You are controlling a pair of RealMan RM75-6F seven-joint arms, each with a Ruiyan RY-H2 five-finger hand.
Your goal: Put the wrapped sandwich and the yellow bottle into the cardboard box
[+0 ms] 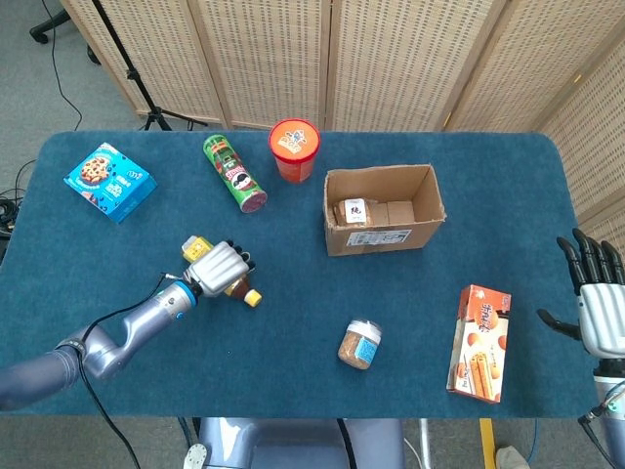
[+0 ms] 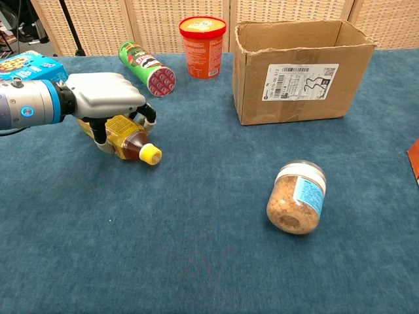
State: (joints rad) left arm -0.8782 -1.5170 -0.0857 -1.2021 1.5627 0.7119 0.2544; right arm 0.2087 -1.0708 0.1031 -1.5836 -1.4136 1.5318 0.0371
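Note:
The yellow bottle (image 1: 196, 246) lies on its side on the blue table, left of centre, its yellow cap (image 2: 150, 154) pointing toward me. My left hand (image 1: 217, 267) lies over the bottle's middle with its fingers curled around the bottle (image 2: 126, 133). The open cardboard box (image 1: 378, 237) stands right of centre, and the wrapped sandwich (image 1: 356, 212) lies inside at its left end. In the chest view the box wall (image 2: 301, 82) hides the sandwich. My right hand (image 1: 598, 305) hovers off the table's right edge, fingers spread, holding nothing.
A green chips can (image 1: 234, 173) lies and a red cup (image 1: 294, 149) stands behind the bottle. A blue cookie box (image 1: 110, 181) is at far left. A jar (image 1: 359, 344) lies near the front, and an orange biscuit box (image 1: 479, 343) lies to its right.

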